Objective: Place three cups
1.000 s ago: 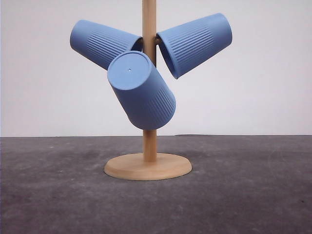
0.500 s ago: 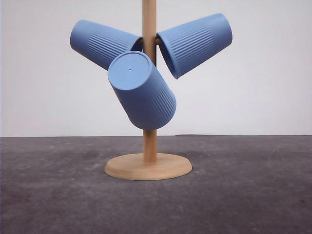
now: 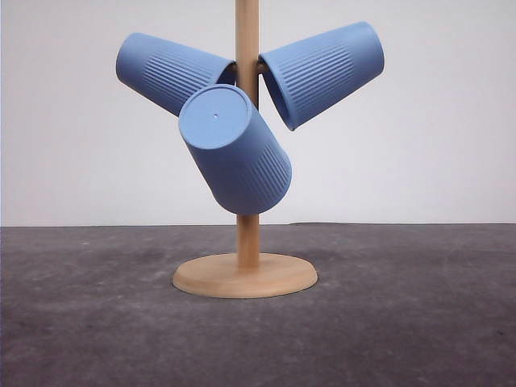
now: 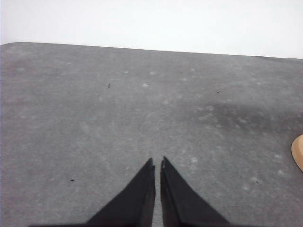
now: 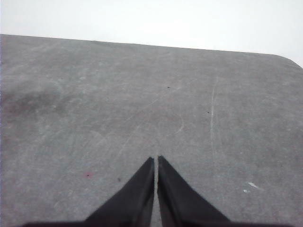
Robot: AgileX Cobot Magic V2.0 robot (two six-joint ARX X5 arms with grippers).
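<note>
Three light-blue tapered handleless cups with fine vertical ribbing hang mouth-inward on the pegs of a pale wooden stand (image 3: 247, 242), whose round base sits on the dark grey worktop (image 3: 419, 322) about midway between its left and right edges, closer to the far edge than to the near one. The upper-left cup (image 3: 165, 71) points its base up and away to the left; the upper-right cup (image 3: 326, 71) points up and to the right; the front cup (image 3: 234, 149) hangs lower, its flat base tipped toward the camera and its mouth against the post. All three sit clear of the worktop, borne by the stand alone; the front cup overlaps the upper-left one in this view, so I cannot tell whether they touch.

The left gripper (image 4: 157, 163) hovers over bare worktop with its dark fingertips drawn together to a thin slit and nothing between them; a sliver of the wooden base shows at the picture's edge. The right gripper (image 5: 155, 160) is the same, fingertips all but meeting, holding nothing, over scuffed grey surface.

As a judgement, the placing looks finished: every cup is on a peg and both grippers are free and away from the stand. Nothing seems left beyond the arms staying clear.
</note>
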